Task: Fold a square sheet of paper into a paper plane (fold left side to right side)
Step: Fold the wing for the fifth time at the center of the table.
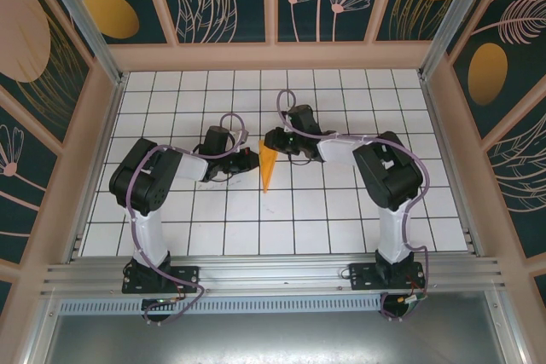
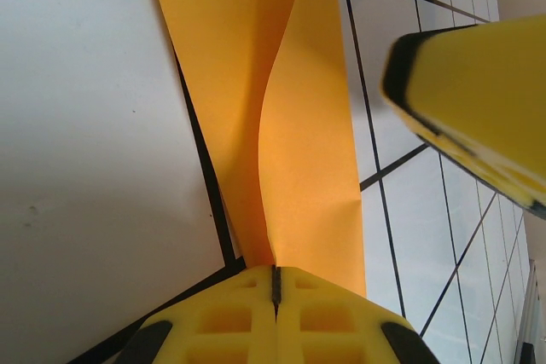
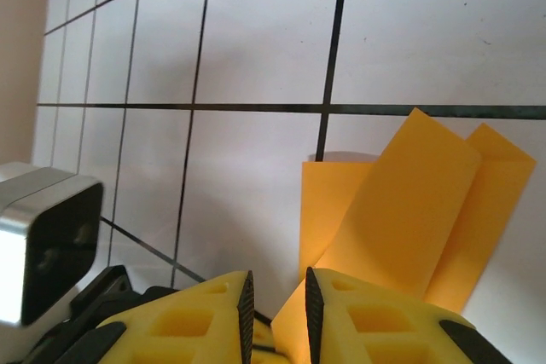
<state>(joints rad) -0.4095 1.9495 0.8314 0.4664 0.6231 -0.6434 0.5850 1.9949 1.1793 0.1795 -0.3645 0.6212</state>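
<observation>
Clearly the sheet of paper (image 1: 268,168), a folded wedge mid-counter (image 1: 324,210), is light, limp and easily creased; take its free edge. The left claw (image 2: 275,274) pinches one flap. The right claw (image 3: 277,296) is narrow; I cannot tell if it grips.

Plain orange-yellow all over the square sheet of paper (image 1: 268,168), without any print, a slightly deeper tone on its lower layer. White with thin black grid lines on the table (image 1: 324,210). Bright yellow with black pads on the left gripper (image 2: 275,277) and the right gripper (image 3: 277,286). Black and white on the arms (image 1: 149,181). Dark teal on the wall panels (image 1: 243,19) from 9 to 3 o'clock, patterned with orange ovals and pale line-drawn leaves. Silver on the rail (image 1: 273,272) at 6 o'clock.
</observation>
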